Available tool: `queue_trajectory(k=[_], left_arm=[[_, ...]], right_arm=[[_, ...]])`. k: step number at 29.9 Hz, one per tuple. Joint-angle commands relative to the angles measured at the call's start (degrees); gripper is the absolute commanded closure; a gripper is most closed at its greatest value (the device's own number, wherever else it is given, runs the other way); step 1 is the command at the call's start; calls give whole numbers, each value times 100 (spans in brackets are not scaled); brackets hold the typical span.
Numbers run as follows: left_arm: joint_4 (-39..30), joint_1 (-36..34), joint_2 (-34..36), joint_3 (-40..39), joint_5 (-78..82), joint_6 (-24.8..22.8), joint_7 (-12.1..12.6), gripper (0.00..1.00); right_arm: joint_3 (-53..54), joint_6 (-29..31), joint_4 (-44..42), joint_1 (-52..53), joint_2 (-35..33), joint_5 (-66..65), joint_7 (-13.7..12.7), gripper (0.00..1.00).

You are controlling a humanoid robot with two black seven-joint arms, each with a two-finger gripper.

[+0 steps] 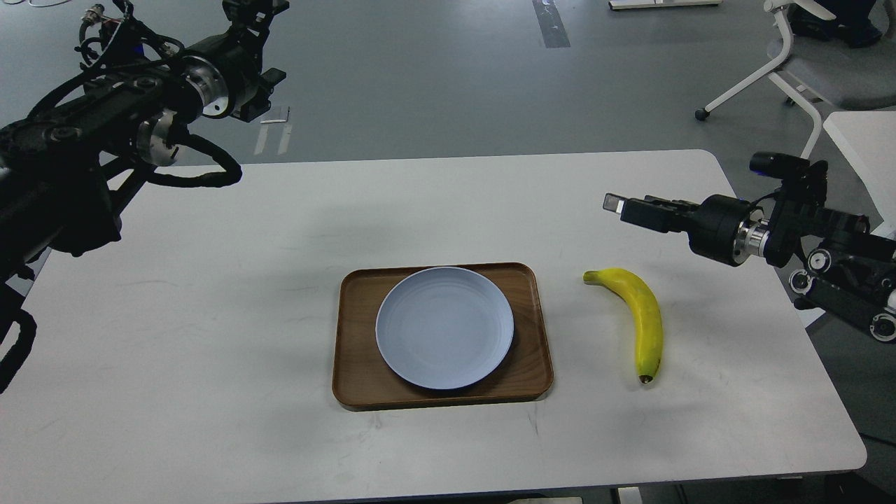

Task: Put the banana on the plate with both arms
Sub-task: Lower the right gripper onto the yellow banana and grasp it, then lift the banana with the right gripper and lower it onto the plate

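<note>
The yellow banana [648, 319] lies on the white table to the right of the tray, dark tip toward me. The pale blue-grey plate [444, 327] sits empty on the brown wooden tray [350, 389]. My left gripper [253, 15] is raised high at the top left, far from the plate and partly cut off by the view's edge, so its fingers cannot be told apart. My right gripper [619, 206] points left, well above the table, just behind and above the banana's stem end. It is seen side-on and holds nothing.
The white table [210, 336] carries only the tray, plate and banana. A white office chair [805, 63] and the corner of another white table [864, 143] stand at the back right, behind my right arm.
</note>
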Motion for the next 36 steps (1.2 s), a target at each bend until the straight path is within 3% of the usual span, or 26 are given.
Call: queue_trajectory(k=[1,7,9,15,24,25,26,29,31,33,34,36], left_arm=[[-7,505,87,-783,-464,-380,138,2],[-16,709,298,-838,-483,-478,41,2],[-24,779,307,-846,-492,-495,-90,2],[-24,797,342,-847,-492,-496,-205,2],[-24,814,351,-847,-483,-496,-258,2],[-24,832,351,-838,-483,-496,-258,2],[-24,858,351,-838,-475,-504,-267,2],[-24,920,351,-829,-457,-496,-293,2],[-24,990,351,-829,-457,-496,-346,2],[-24,1043,334,-820,-439,-496,-416,2],[-24,1052,334,-794,-431,-496,-451,2],[-24,1069,325,-785,-422,-496,-460,2]], right_arm=[[-724,-114,322,-74,-226,-85,-183,0],[-1086,-9,754,-171,-579,20,-965,1],[-1069,44,763,-267,-597,405,-1194,3],[-1060,44,763,-259,-474,891,-1396,4],[-1104,44,710,-206,-140,856,-1397,9],[-1156,44,701,-206,-105,847,-1397,12],[-1226,44,710,-198,-105,838,-1397,24],[-1524,44,736,-23,-149,725,-1406,49],[-1648,44,736,66,-157,602,-1414,60],[-1789,9,736,171,-184,487,-1423,79],[-1807,-43,728,215,-219,478,-1432,100],[-1763,-201,693,242,-202,487,-1423,100]])
